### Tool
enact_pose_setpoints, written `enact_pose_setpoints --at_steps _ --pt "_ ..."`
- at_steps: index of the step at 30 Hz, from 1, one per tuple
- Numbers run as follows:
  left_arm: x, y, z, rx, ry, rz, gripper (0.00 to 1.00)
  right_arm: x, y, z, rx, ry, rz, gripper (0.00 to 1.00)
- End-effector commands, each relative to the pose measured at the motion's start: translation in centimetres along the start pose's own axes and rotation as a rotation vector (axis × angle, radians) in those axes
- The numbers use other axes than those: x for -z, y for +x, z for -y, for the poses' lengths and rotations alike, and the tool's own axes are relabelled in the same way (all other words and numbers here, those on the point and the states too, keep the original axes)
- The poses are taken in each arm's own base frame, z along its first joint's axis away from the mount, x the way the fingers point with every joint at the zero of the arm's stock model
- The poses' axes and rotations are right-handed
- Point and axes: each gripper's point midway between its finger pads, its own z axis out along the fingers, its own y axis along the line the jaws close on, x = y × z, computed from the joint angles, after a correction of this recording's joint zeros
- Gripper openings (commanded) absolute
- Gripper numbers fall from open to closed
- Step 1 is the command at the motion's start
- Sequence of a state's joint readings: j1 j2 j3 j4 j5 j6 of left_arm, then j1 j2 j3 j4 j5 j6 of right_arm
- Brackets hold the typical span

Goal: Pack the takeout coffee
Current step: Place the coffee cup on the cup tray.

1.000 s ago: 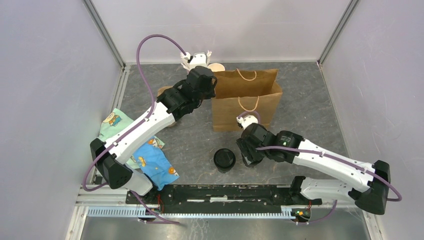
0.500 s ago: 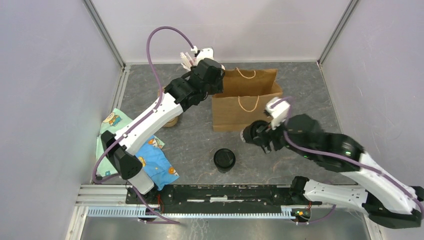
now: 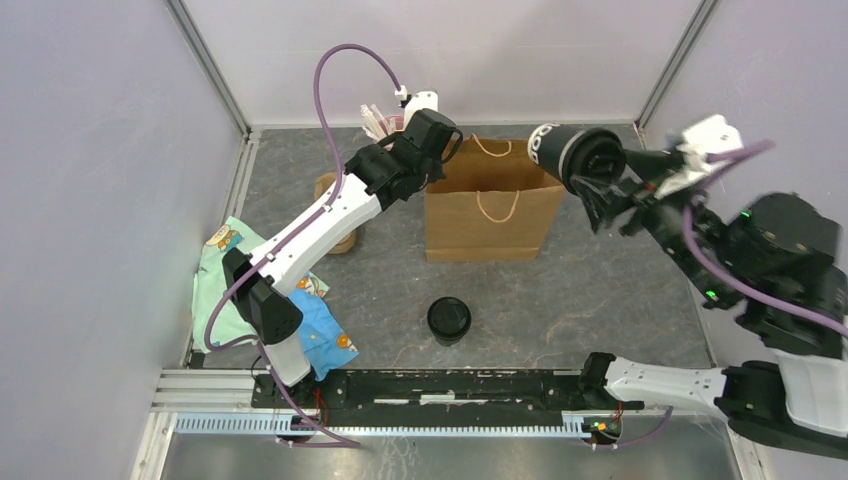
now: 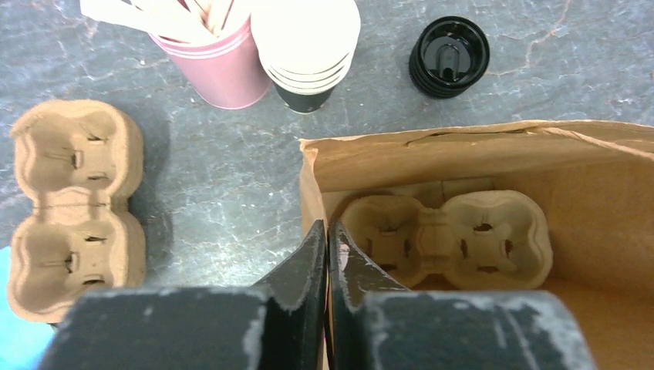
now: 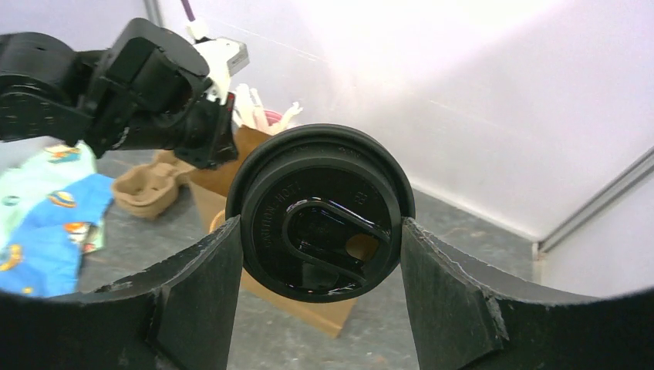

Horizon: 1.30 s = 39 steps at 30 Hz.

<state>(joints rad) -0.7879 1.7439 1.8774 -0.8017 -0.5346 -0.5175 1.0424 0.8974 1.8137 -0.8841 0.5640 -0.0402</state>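
at the far left a patterned cloth [image 3: 300, 325] lies on the worktop [image 3: 600, 290], with a pulp cup carrier [image 4: 73, 208] near it. the left pincer [image 4: 327, 231] is closed, apparently nipping the left rim of the brown bag [image 3: 490, 215], which stands open with a second carrier [image 4: 447, 235] inside. a second lidded black cup [image 3: 449, 320] stands in front of the bag. further right, the right pincer [image 5: 322, 258] clamps the takeout coffee [image 3: 572, 152] by its sides, aloft and tipped sideways near the bag's top right corner.
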Motion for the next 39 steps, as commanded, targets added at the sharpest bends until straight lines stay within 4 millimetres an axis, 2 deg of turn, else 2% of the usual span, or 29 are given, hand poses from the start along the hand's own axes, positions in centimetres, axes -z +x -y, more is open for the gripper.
enact_pose_setpoints --at_steps 1,3,5,7,11,15,18,24,28,36,39 --pt "0.0 -2.7 -0.7 -0.041 -0.040 0.085 0.04 -3.4 0.8 0.8 0.247 0.125 -0.106 0.00" --pt "0.3 -3.3 -1.3 -0.048 -0.059 0.112 0.02 -4.0 1.1 0.4 0.308 0.107 -0.112 0.00" --pt "0.7 -3.9 -1.8 -0.057 -0.067 0.145 0.02 -4.5 1.8 -1.0 0.375 0.023 -0.113 0.00" --pt "1.3 -4.5 -2.2 -0.059 -0.060 0.188 0.02 -4.9 3.1 -3.0 0.437 -0.097 -0.124 0.00" --pt "2.6 -5.0 -3.4 -0.036 -0.038 0.290 0.02 -5.4 6.3 -5.9 0.542 -0.272 -0.179 0.00" --pt "4.5 -5.5 -3.8 -0.011 0.039 0.390 0.02 -6.0 7.5 -7.6 0.588 -0.351 -0.159 0.00" --pt "5.3 -5.5 -4.3 0.004 0.061 0.443 0.02 -6.5 7.3 -8.4 0.609 -0.381 -0.128 0.00" --pt "6.1 -5.1 -4.3 0.016 0.119 0.493 0.02 -7.7 8.4 -10.3 0.698 -0.467 -0.121 0.00" --pt "6.3 -3.9 -4.3 0.023 0.177 0.531 0.02 -8.9 9.5 -11.2 0.748 -0.493 -0.142 0.00" --pt "6.6 -1.8 -5.6 0.054 0.195 0.580 0.02 -10.8 11.8 -12.6 0.846 -0.550 -0.209 0.00" --pt "6.8 -1.3 -5.8 0.069 0.216 0.607 0.02 -11.2 13.5 -12.9 0.883 -0.577 -0.260 0.00"
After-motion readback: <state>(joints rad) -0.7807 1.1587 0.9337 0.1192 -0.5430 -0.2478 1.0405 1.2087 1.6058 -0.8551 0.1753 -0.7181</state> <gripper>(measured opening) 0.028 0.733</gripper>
